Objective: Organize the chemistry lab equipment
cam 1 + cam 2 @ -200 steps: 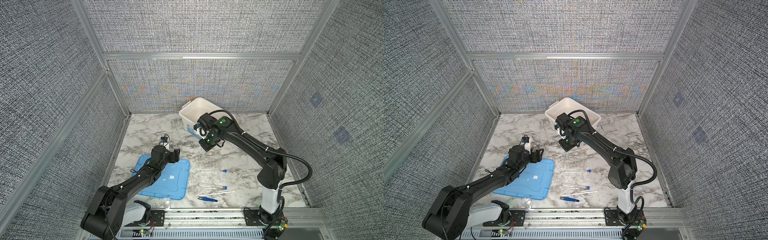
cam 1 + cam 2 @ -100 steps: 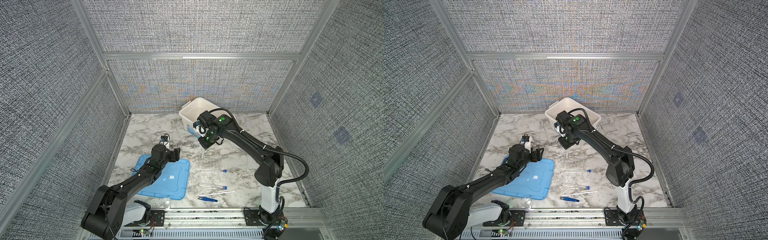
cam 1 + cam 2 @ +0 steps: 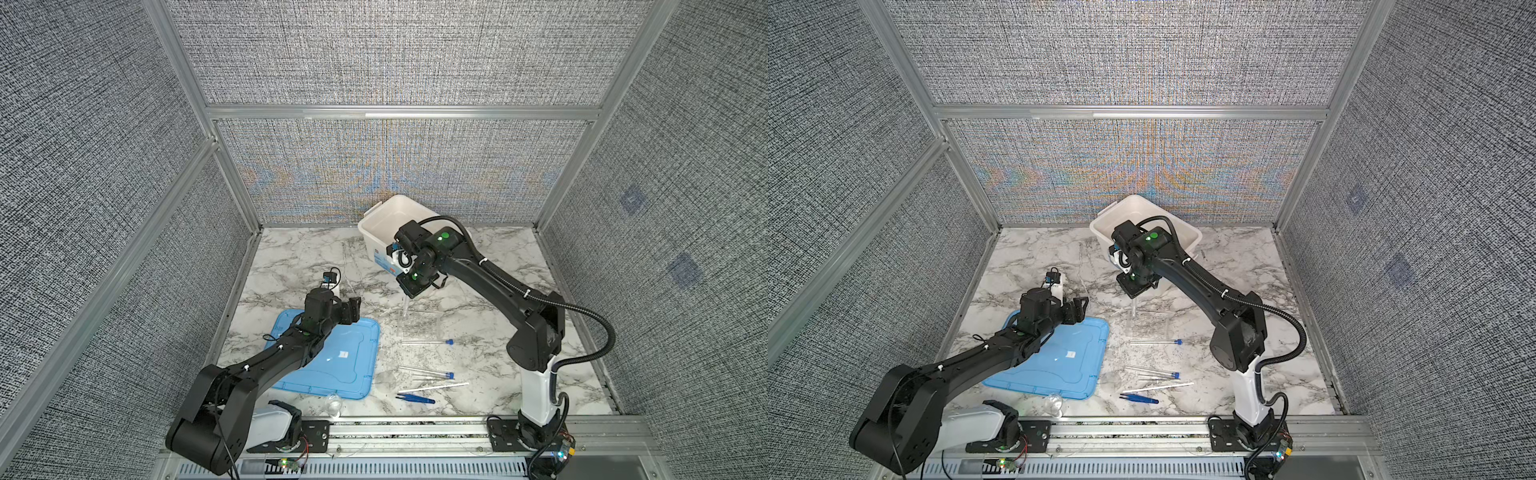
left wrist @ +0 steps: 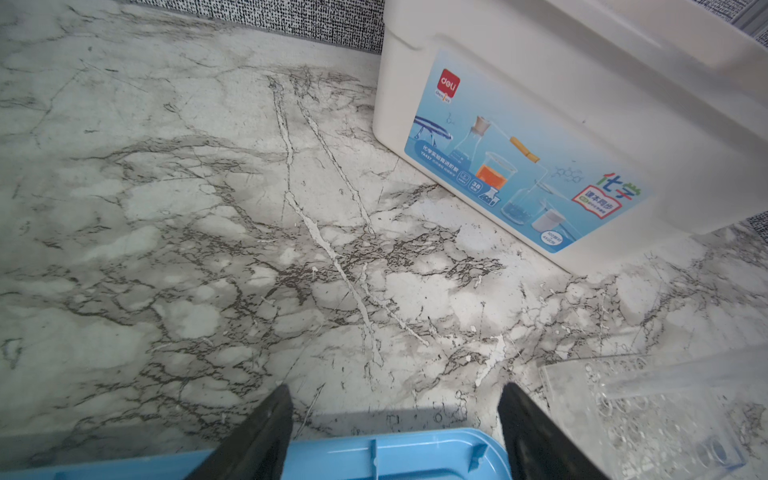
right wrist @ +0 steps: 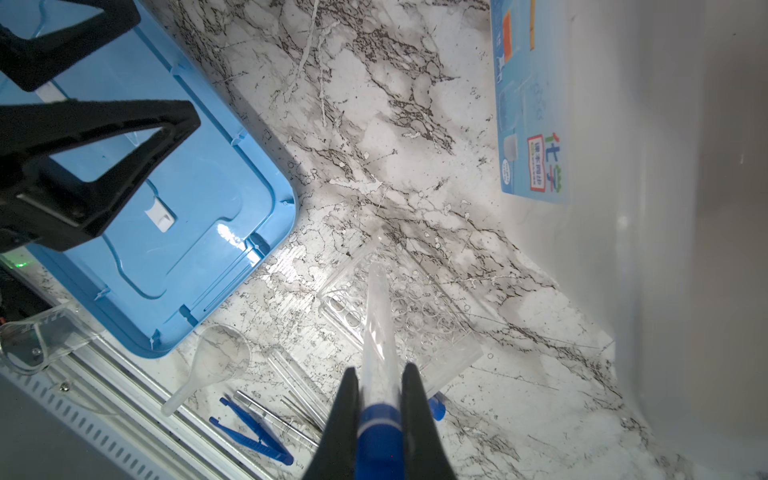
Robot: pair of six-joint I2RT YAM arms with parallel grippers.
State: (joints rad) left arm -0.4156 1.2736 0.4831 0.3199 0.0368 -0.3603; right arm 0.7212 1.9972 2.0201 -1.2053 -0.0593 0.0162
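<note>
Clear tube (image 5: 376,307) upright, tip down, in right tool (image 5: 379,368) (cap up)

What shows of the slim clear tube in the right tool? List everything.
The slim clear blue-capped tube looks like empty see-through plastic, with a rounded closed tip and a blue cap with a pale band. The right tool, shut, pinches it below the cap. It hangs tip down over the holes of the clear rack; whether the tip touches the rack is unclear.
</note>
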